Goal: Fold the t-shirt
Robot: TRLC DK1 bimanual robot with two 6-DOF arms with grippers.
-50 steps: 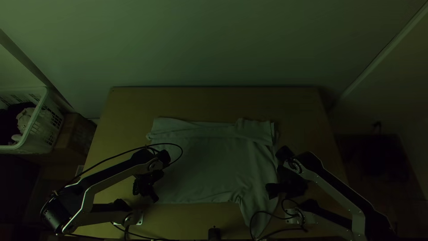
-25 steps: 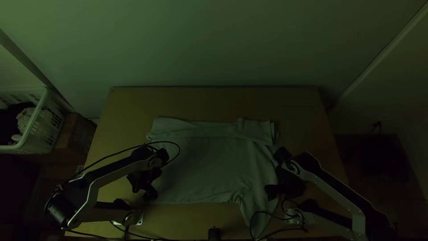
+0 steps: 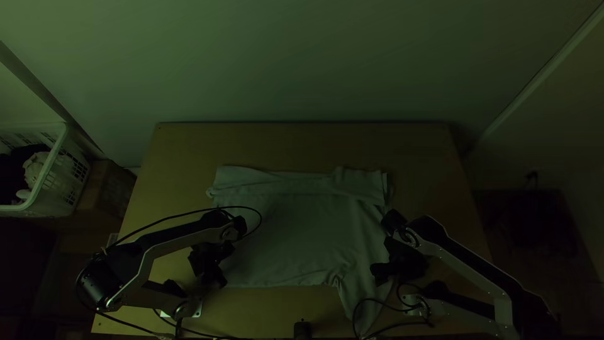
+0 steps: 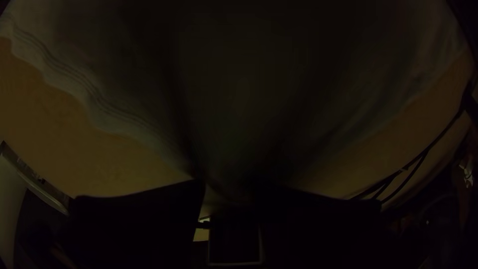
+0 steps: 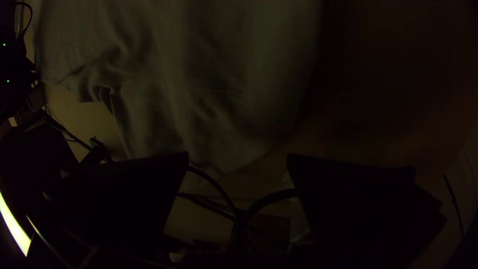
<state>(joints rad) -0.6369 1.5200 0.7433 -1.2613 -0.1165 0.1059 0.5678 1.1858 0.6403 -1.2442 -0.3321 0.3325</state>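
A: Where's the t-shirt (image 3: 296, 233)?
B: Spread on the table (image 3: 302, 146), far side turned over in a long band. Near the right arm's base, one part juts toward the near edge, creased where it meets the body.
A: Left gripper (image 3: 214, 274)?
B: At the shirt's near left corner. Fingers look parted in the wrist view; too dark to tell if cloth sits between them.
A: Right gripper (image 3: 380, 271)?
B: By the jutting part. Fingers wide apart, nothing gripped.

Both arms are bent, the left claw (image 3: 216, 277) and right claw (image 3: 381, 272) with fingers apart.
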